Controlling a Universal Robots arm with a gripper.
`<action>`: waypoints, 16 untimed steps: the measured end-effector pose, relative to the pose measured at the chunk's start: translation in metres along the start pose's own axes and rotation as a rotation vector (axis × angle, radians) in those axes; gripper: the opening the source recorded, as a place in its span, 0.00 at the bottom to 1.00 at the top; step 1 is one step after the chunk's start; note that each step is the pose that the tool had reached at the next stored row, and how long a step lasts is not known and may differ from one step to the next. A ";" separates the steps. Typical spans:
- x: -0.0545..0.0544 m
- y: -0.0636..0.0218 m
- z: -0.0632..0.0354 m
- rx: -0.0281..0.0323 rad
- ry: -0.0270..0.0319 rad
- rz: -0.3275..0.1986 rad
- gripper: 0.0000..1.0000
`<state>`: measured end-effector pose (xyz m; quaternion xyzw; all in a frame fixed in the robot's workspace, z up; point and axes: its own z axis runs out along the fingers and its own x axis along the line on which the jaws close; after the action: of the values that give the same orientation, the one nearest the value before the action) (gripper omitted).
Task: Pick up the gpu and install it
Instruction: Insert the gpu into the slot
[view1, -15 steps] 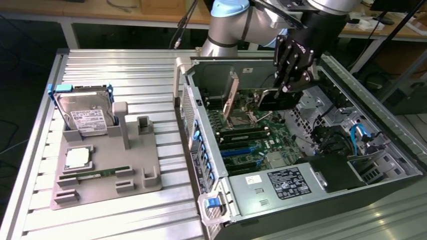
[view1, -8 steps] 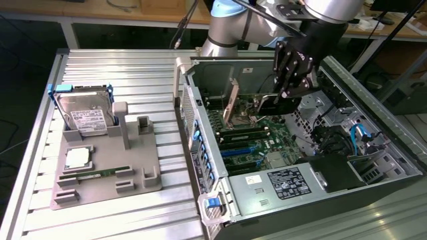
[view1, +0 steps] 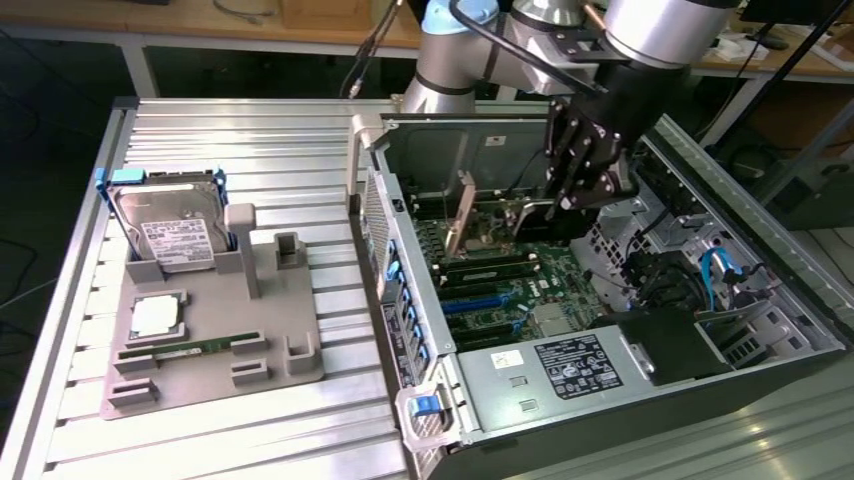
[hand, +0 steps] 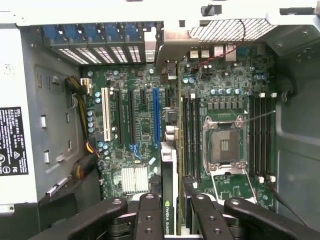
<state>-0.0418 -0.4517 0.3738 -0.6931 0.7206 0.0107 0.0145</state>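
My gripper (view1: 577, 198) reaches down inside the open computer case (view1: 747, 215), shut on the gpu (view1: 514, 210). The gpu is a thin dark card held upright on its edge just above the green motherboard (view1: 514, 290), with its metal bracket end toward the case's rear wall. In the wrist view the black fingers (hand: 150, 215) clamp the gpu (hand: 169, 175) edge-on. There the card runs beside the long blue slot (hand: 156, 115) and the memory slots (hand: 190, 135). Whether its lower edge sits in a slot I cannot tell.
On the exterior view's left, a grey holder (view1: 214, 350) on the slatted table carries a silver hard drive (view1: 167, 225), a green memory stick (view1: 187, 348) and a square chip (view1: 154, 315). A power supply (view1: 574, 365) and blue cables (view1: 721, 265) crowd the case around the board.
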 end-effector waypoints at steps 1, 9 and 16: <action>0.000 0.0000 0.0021 0.0001 -0.0002 0.000 0.27; 0.001 0.0003 0.0168 0.0000 -0.0002 0.000 0.27; 0.001 0.0011 0.0296 0.0002 -0.0001 0.000 0.27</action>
<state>-0.0428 -0.4519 0.3442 -0.6931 0.7206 0.0106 0.0146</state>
